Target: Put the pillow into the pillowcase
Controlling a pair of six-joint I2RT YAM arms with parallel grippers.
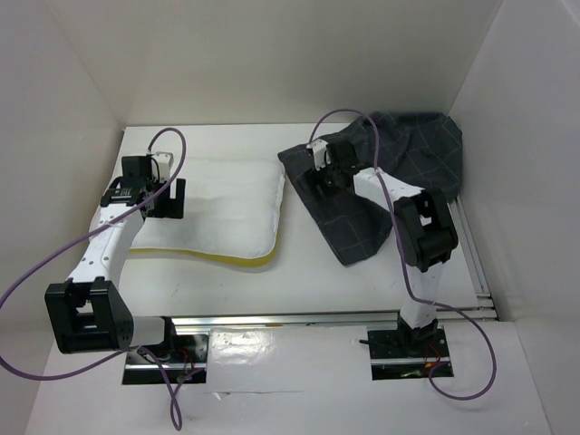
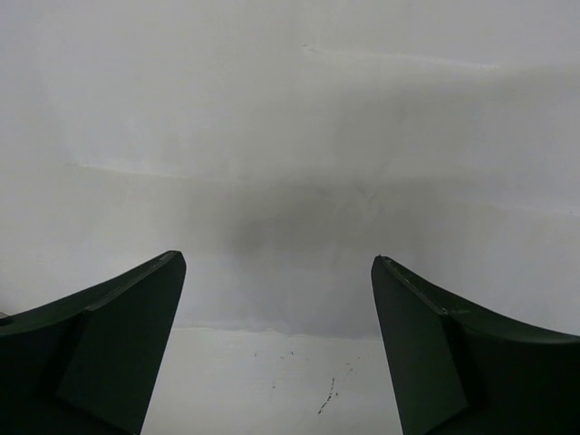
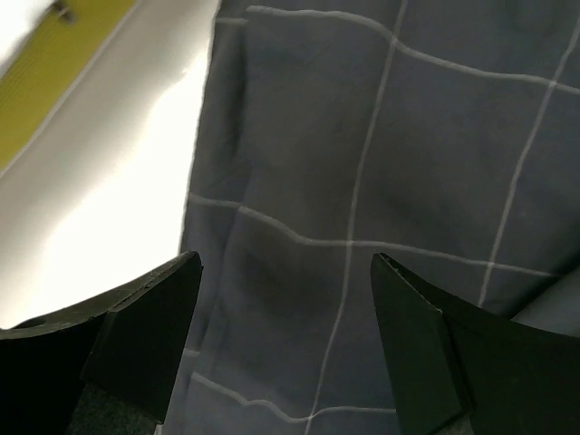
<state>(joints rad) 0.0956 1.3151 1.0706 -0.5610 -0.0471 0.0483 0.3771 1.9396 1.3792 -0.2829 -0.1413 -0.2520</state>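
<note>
The white pillow (image 1: pixel 227 204) lies flat at the left middle of the table, its yellow trim (image 1: pixel 231 260) along the near edge. My left gripper (image 1: pixel 168 198) hovers over the pillow's left end, open and empty; in the left wrist view white cloth (image 2: pixel 290 136) fills the space beyond the spread fingers (image 2: pixel 278 263). The dark grid-patterned pillowcase (image 1: pixel 399 172) lies crumpled at the right. My right gripper (image 1: pixel 322 177) is over its left edge, open, with the cloth (image 3: pixel 381 163) just below the jaws (image 3: pixel 285 263) and nothing pinched. The pillow's yellow trim (image 3: pixel 54 63) shows in the right wrist view's top left corner.
White walls close in the table on the left, back and right. A metal rail (image 1: pixel 317 319) runs along the near edge in front of the arm bases. Purple cables (image 1: pixel 27 281) loop off both arms. A strip of bare table (image 1: pixel 299 236) separates pillow and pillowcase.
</note>
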